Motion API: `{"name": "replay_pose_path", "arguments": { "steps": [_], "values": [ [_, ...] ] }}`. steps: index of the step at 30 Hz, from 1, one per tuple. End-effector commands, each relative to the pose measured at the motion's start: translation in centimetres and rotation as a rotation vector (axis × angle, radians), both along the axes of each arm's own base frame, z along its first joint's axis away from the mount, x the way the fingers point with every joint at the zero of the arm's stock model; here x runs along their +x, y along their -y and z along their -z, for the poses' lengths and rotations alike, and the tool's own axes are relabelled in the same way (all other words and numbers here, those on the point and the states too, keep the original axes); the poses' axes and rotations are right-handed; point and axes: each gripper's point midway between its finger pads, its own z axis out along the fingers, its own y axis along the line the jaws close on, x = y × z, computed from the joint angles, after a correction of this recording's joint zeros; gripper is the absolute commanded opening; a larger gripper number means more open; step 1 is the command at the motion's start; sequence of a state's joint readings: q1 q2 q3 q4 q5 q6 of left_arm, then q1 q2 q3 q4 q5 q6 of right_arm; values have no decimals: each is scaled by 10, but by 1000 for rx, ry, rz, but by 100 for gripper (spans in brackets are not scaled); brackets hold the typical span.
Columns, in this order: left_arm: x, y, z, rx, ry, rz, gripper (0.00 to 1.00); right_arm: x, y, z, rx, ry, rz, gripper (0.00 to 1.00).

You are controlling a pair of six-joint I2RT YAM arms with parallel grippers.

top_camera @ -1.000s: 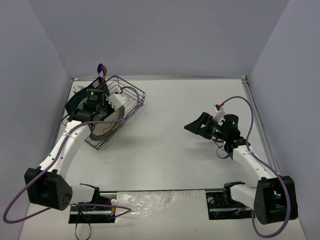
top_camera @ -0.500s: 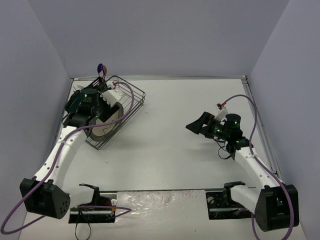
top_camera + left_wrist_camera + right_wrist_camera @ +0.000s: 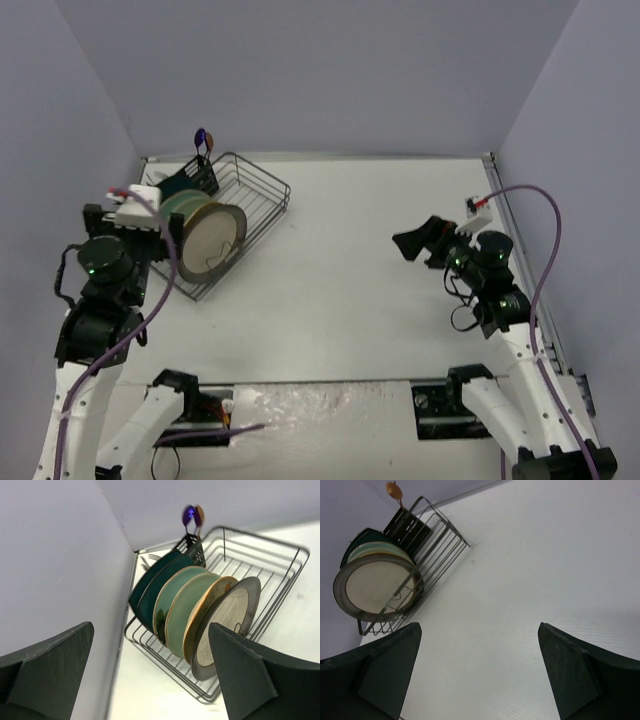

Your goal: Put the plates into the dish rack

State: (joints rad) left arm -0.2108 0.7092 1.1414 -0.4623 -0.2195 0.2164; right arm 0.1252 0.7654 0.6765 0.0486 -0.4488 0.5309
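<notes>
Several plates (image 3: 192, 610) stand on edge in a row inside the black wire dish rack (image 3: 265, 535). The dark teal ones (image 3: 150, 592) are at the far end, and the beige dark-rimmed plate (image 3: 227, 620) is nearest the open half. From above, the plates (image 3: 212, 240) fill the rack's (image 3: 265, 180) near-left part. My left gripper (image 3: 132, 222) hangs open, off the rack's left side and clear of the plates. In its own view the left gripper (image 3: 150, 680) holds nothing. My right gripper (image 3: 415, 240) is open over bare table at the right, and the right gripper (image 3: 480, 675) is empty.
A dark slotted cutlery holder (image 3: 192, 547) with spoons (image 3: 192, 515) stands at the rack's far corner. The left wall (image 3: 50, 555) runs close beside the rack. The rack's right half (image 3: 250, 200) holds no plates. Walls close in the table (image 3: 360, 260) on three sides.
My left gripper opened and let go of the beige dark-rimmed plate, which now stands in the rack. The left arm rose and moved to the left. The right arm shifted slightly right.
</notes>
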Motion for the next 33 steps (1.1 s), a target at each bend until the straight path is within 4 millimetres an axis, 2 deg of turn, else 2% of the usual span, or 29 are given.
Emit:
{"name": "replay_pose_path", "arguments": {
  "steps": [1, 3, 6, 12, 18, 23, 33],
  "values": [
    [-67, -30, 4, -246, 89, -177, 97, -4, 24, -63, -85, 174, 117, 100],
    [-91, -35, 19, -271, 79, -190, 97, -10, 34, -81, -108, 204, 162, 100],
    [-112, -36, 30, -329, 91, -185, 97, -23, 44, -103, -156, 256, 196, 100],
    [-138, -37, 41, -372, 79, -181, 97, -40, 76, -117, -324, 283, 308, 100],
    [-149, -38, 46, -401, 67, -185, 97, -61, 100, -115, -376, 327, 428, 100],
    [-151, -41, 46, -414, 102, -192, 97, -68, 105, -110, -385, 343, 446, 100],
    [-144, -38, 48, -401, 74, -181, 97, -70, 108, -112, -383, 357, 472, 100]
  ]
}}
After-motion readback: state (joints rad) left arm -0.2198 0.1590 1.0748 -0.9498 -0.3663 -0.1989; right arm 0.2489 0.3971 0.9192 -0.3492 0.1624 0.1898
